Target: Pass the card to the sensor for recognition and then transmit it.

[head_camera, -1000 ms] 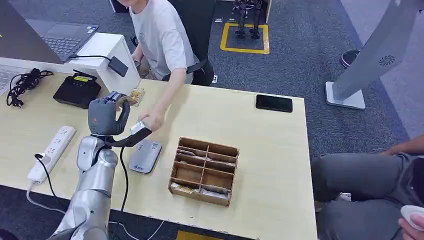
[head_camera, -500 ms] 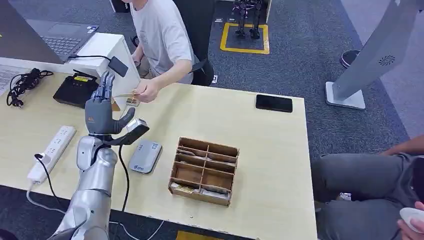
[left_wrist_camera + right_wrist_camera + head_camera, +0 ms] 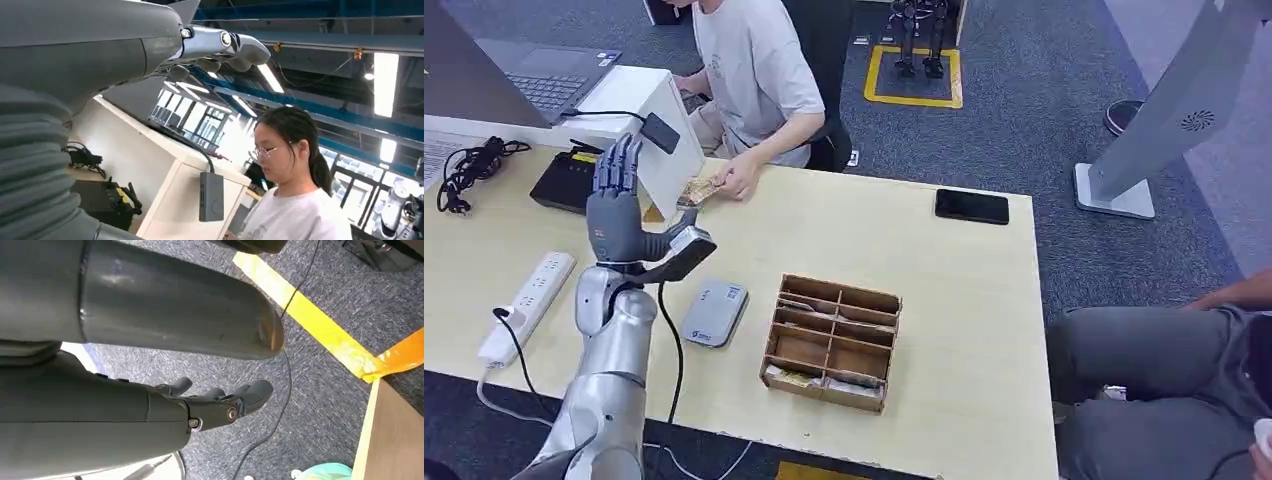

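Nearest, the wooden organizer (image 3: 832, 342) sits on the table (image 3: 944, 290) with a few small items in its front compartments. Just to its left lies the grey sensor (image 3: 714, 312), flat on the tabletop. Above and left of the sensor, the left hand (image 3: 619, 205) is raised upright over the table, fingers (image 3: 617, 163) straight and spread, thumb out to the side, holding nothing. A white power strip (image 3: 527, 297) lies left of the arm. The right hand (image 3: 220, 400) hangs low over grey carpet, its fingers loosely apart and empty.

Farther back, the card (image 3: 699, 190) is held at the table's far edge in the fingers of a person's hand (image 3: 742, 178), well apart from the robot's hand. A black phone (image 3: 971, 206) lies toward the far right. Behind the left hand stands a white box (image 3: 639, 100) with a dark adapter (image 3: 661, 132) on its side, and a black router (image 3: 564, 180) beside it. The person (image 3: 759, 75) sits beyond the table.
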Robot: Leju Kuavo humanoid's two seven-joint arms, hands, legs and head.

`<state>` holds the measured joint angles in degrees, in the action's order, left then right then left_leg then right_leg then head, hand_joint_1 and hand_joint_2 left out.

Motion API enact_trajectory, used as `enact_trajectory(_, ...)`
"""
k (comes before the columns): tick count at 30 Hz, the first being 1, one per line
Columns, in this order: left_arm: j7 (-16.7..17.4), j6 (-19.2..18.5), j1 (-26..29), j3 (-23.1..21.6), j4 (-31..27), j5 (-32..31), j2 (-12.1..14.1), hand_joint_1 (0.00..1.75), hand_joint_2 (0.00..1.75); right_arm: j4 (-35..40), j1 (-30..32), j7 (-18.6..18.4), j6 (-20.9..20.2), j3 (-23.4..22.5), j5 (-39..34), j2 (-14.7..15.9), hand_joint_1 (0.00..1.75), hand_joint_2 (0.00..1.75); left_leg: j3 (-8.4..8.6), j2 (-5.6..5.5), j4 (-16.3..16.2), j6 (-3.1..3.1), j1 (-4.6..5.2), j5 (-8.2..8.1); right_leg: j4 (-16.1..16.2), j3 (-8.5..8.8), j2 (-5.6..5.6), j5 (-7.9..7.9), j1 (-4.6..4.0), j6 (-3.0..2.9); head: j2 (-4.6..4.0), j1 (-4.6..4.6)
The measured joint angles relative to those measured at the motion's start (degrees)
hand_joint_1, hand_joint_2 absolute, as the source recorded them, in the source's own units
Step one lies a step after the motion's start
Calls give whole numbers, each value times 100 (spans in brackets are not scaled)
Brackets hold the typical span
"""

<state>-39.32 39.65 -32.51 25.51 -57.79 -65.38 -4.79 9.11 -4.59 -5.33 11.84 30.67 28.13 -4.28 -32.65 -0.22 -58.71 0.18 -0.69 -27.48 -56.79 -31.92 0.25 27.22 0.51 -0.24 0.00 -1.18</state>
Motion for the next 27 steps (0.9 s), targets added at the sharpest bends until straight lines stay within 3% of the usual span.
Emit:
enact_trajectory(8, -33, -55, 5, -59, 197, 611, 13, 0, 175, 0, 0, 2, 16, 0, -31, -2, 0, 0, 0, 1, 0, 0, 0, 0, 0, -1, 1, 0, 0, 0, 0, 0)
enact_trajectory(12, 160, -525, 220, -617, 223, 1479, 225, 0, 175, 0, 2, -13, 13, -24, -61, -2, 0, 0, -1, 4, 1, 0, 0, 0, 0, 0, 4, 0, 0, 0, 0, 0)
enact_trajectory(15, 197, -962, 730, -1343, -9, 1868, 521, 0, 175, 0, 7, -13, 16, -77, -98, -2, 0, 0, -1, 9, 1, -1, 0, -1, 0, -3, 8, 1, 0, 0, 0, 0)
enact_trajectory(21, 269, -1884, 1776, -2383, -1000, 2346, 949, 0, 175, -2, 30, 31, 116, -214, -197, -2, 0, 0, -4, 10, 1, -2, 0, -5, 2, -9, 10, 5, 0, 0, 0, 0)
enact_trajectory(27, 288, -2431, 2594, -3185, -2449, 2919, 1226, 0, 175, -2, 49, 92, 188, -359, -295, -2, 0, 0, -9, 15, 1, -2, 0, -6, 2, -9, 12, 4, 0, 1, 0, 2)
